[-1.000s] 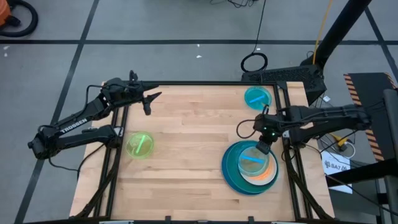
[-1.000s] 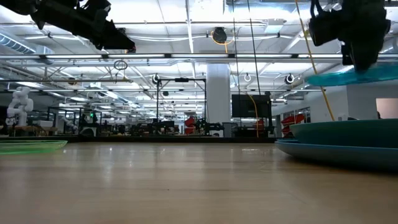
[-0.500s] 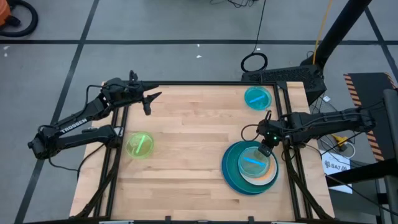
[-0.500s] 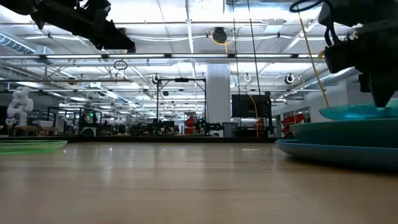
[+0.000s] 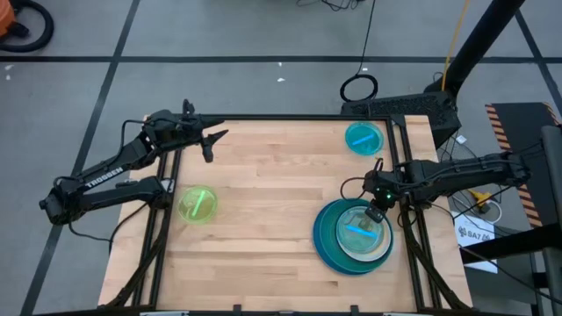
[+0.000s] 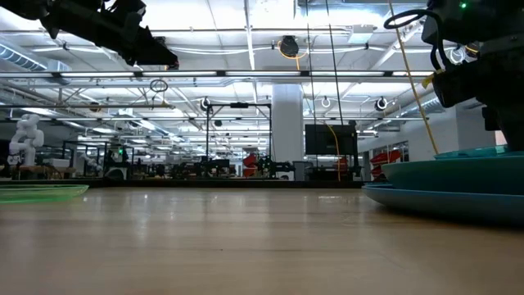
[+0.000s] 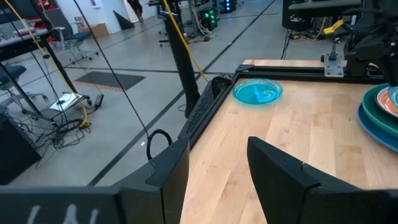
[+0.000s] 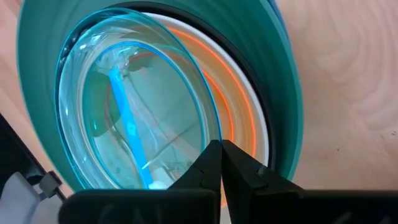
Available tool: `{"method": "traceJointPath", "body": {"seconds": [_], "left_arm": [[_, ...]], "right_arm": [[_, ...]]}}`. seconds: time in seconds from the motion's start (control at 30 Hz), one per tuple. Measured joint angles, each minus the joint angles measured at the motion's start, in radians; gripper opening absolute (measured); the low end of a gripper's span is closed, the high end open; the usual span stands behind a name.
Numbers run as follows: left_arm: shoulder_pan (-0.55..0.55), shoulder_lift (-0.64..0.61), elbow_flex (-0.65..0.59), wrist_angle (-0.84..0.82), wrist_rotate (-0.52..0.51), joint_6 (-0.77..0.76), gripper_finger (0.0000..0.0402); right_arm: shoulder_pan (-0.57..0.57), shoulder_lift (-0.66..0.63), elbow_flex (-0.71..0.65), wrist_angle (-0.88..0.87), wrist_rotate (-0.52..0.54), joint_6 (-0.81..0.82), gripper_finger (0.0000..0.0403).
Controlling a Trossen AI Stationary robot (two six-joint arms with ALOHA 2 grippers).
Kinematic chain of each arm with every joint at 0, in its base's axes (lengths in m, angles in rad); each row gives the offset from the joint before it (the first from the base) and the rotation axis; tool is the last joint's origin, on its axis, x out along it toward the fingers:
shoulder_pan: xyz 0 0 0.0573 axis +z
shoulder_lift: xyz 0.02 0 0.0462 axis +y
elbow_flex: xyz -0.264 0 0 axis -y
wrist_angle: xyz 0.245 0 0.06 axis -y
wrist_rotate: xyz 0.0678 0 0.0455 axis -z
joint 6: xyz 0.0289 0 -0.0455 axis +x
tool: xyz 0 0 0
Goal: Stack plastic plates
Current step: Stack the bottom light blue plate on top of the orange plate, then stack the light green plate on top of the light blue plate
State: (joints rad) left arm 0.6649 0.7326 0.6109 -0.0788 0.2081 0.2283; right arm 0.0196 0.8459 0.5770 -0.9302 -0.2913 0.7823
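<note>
1. The right gripper (image 5: pixel 376 213) is seen low over the stack (image 5: pixel 353 235) at the table's right side, its fingers (image 8: pixel 219 167) pressed together on the rim of a cyan plate (image 8: pixel 134 127).
2. That plate is lowered into the stack, over an orange plate (image 8: pixel 239 115) and a white rim, all nested in the teal plate (image 8: pixel 283 93); whether it is fully seated cannot be told.
3. The step is judged to be the release. It is best done by letting the plate settle centred and level, parting the fingers only then, and lifting straight up so that the rim is not dragged.
4. The plate is round, so no long axis is had; it faces upward, and only the blue stripe across it gives a direction, running slantwise across the stack in the high view.
5. The left gripper (image 5: pixel 209 145) is held near the table's far left corner, fingers apart, holding nothing.
6. Two plates are left unstacked: a green plate (image 5: pixel 197 204) at the left, and a second cyan plate (image 5: pixel 363 137) at the far right.
</note>
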Motion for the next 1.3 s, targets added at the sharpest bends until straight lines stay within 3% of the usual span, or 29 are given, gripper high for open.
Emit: {"method": "traceJointPath", "body": {"seconds": [0.33,0.97,1.17,1.3], "left_arm": [[0.0,0.0,0.0,0.0,0.0,0.0,0.017],[0.0,0.0,0.0,0.0,0.0,0.0,0.017],[0.0,0.0,0.0,0.0,0.0,-0.006,0.017],[0.0,0.0,0.0,-0.001,0.0,-0.023,0.017]], "right_arm": [[0.0,0.0,0.0,0.03,0.002,0.013,0.0012],[0.0,0.0,0.0,-0.006,0.005,0.115,0.0105],[0.0,0.0,0.0,0.012,0.014,0.142,0.0111],[0.0,0.0,0.001,0.07,0.078,0.148,0.0108]]}}
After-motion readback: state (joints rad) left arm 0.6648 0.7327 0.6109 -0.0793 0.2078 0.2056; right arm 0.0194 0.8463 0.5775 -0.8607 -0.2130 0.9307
